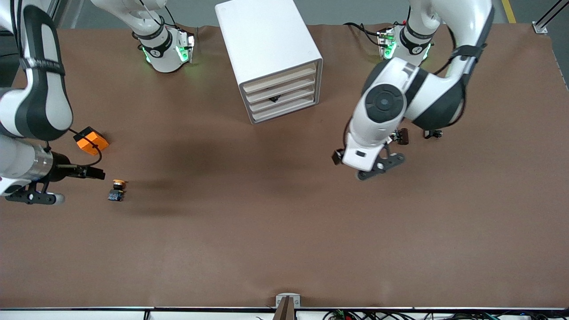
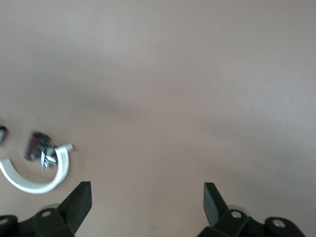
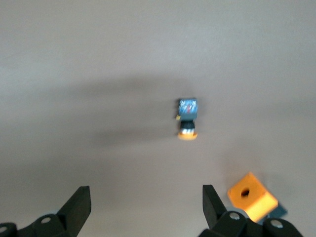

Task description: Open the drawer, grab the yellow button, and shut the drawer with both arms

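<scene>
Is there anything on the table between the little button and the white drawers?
No, only bare brown table lies between the button and the drawer cabinet, as the front view shows.

Robotics lab, two white arms (image 1: 400,102) based at a brown-covered table (image 1: 284,244), white drawer cabinet (image 1: 271,58), loose cabling

No legible text, labels or numbers — none anywhere

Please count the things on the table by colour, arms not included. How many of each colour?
White: 2, drawer cabinet and curved piece
Orange: 1, cube
Orange-capped, black and blue: 1, button
Black: 2, clips
Total: 6
</scene>
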You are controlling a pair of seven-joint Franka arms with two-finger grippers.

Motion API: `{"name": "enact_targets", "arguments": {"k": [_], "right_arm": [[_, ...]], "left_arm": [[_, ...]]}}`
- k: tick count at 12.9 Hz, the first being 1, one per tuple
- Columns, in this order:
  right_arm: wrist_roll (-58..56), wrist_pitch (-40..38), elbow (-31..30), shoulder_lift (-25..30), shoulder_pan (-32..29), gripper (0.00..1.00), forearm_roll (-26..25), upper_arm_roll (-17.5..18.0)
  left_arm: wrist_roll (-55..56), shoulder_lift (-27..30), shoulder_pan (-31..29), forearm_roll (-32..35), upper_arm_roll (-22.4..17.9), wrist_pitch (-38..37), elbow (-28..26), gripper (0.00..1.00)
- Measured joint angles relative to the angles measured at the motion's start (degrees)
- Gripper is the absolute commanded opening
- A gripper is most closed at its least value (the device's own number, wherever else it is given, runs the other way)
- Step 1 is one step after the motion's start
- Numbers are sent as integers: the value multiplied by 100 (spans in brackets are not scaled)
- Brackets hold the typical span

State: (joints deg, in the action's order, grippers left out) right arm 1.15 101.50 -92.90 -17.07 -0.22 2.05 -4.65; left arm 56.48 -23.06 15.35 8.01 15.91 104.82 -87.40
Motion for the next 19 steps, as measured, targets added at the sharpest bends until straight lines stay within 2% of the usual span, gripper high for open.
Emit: {"name": "enact_targets", "arguments": {"k": [4, 7, 10, 12, 14, 16, 17, 19], "right_arm": [[216, -1069, 523, 328, 197, 100, -18, 2], [216, -1883, 1296, 378, 140, 100, -96, -62], [222, -2022, 1598, 382, -65, 100, 0, -95], [246, -2081, 1596, 364, -308, 100, 416, -108], [227, -2184, 1616, 379, -466, 100, 568, -107], [207, -2207, 1685, 485, -415, 100, 550, -62], [196, -2227, 1722, 579, -307, 100, 443, -36], [200, -2345, 1759, 857, 111, 100, -1, -3]], "left_arm": [[-1122, 84, -715, 81, 3, -1, 341, 100], [-1934, 376, -1256, 81, 15, -43, 403, 100], [-2496, 753, -1542, 80, 25, -438, 408, 100], [-2919, 967, -1667, 51, 13, -667, 403, 100], [-3297, 1234, -1688, -123, -193, -843, 350, 100], [-3872, 1610, -1656, -437, -628, -907, 112, 100], [-4129, 1826, -1635, -529, -827, -925, -65, 100], [-4345, 2246, -1624, -588, -974, -989, -436, 100]]}}
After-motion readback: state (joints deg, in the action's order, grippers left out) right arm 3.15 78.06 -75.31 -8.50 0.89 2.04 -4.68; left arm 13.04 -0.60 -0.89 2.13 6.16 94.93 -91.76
